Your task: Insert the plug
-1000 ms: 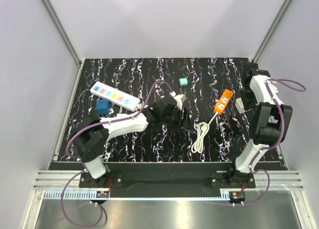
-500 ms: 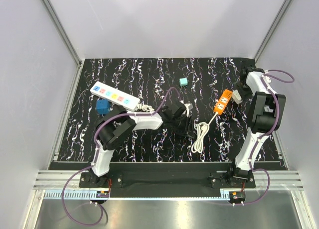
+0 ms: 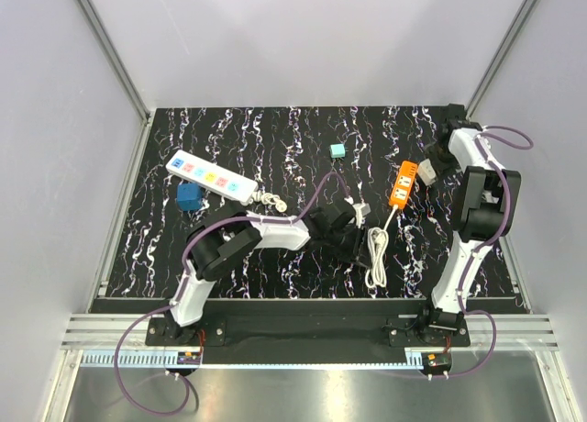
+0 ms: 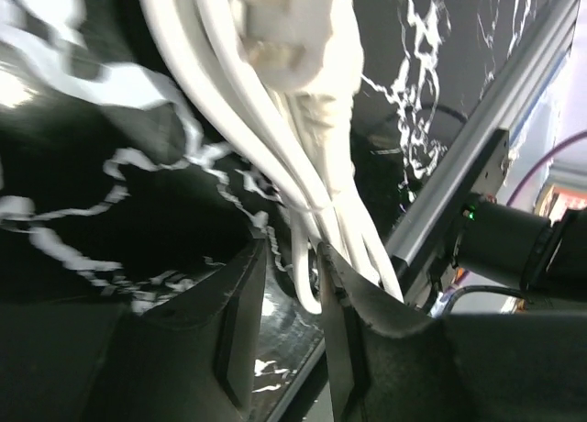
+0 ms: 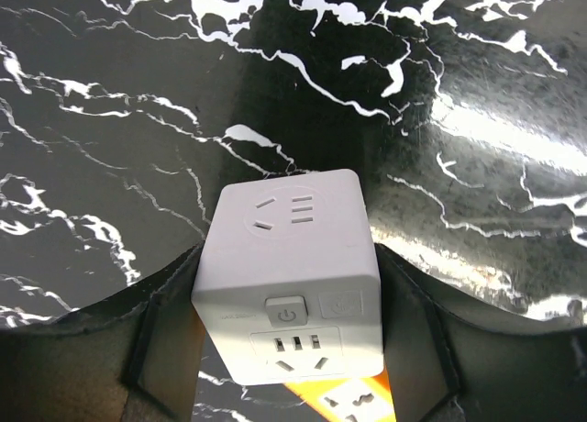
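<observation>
The plug (image 5: 289,257), a white cube with sockets and a power button, sits between my right gripper's (image 5: 286,261) fingers, shut on its sides. It hangs just above the far end of the orange power strip (image 5: 358,399). From above, the plug (image 3: 428,172) is at the strip's (image 3: 404,185) upper right end. My left gripper (image 3: 358,224) is at the strip's coiled white cord (image 3: 376,257). In the left wrist view its fingers (image 4: 240,321) are partly open around a loop of that cord (image 4: 307,275).
A white strip with coloured buttons (image 3: 209,176) lies at the back left, its cord end (image 3: 271,201) beside it. A blue block (image 3: 189,198) sits below it and a tiny teal cube (image 3: 337,151) at the back middle. The table's metal front rail (image 4: 477,138) runs close to the left gripper.
My left gripper swung right onto the coiled cord and partly closed around it, dragging the coil right. The right gripper carried the plug left, up to the orange strip's far end.
</observation>
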You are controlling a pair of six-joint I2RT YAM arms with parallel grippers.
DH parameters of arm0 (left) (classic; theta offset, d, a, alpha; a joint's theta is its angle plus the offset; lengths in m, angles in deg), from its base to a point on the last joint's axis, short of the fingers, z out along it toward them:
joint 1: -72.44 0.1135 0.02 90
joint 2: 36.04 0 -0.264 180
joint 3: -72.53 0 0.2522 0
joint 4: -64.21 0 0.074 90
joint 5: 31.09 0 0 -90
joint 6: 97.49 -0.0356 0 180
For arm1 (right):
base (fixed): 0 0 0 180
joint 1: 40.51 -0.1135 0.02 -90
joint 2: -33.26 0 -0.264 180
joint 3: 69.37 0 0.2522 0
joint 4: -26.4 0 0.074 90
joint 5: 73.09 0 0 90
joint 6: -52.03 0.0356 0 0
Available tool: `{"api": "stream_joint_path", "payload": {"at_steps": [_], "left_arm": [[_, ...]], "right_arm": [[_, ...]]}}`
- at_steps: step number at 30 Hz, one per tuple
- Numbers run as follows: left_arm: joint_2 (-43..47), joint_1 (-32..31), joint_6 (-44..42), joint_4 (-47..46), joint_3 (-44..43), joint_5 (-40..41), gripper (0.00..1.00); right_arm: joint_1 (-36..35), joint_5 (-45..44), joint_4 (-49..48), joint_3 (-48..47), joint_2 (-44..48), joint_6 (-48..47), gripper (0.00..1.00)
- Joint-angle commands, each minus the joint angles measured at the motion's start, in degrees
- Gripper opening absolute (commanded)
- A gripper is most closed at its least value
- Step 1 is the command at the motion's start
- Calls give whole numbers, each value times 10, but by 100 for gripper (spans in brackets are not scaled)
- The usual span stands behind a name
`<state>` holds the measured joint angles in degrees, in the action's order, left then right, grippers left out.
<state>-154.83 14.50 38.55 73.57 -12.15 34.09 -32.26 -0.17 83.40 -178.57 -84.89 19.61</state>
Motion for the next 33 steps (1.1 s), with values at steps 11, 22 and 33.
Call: {"api": "stream_joint_path", "payload": {"at_steps": [11,22,33], "left_arm": [[291,93,-147,236,25,168,99],[449,136,-289,412,11,236,99],[477,144,-322,425,47,302,99]], "right_arm": [[-36,-21,301,-110,87,370,0],[-118,-1,422,-286,-16,537,0],[-121,-17,468,-283,-46,635,0]]}}
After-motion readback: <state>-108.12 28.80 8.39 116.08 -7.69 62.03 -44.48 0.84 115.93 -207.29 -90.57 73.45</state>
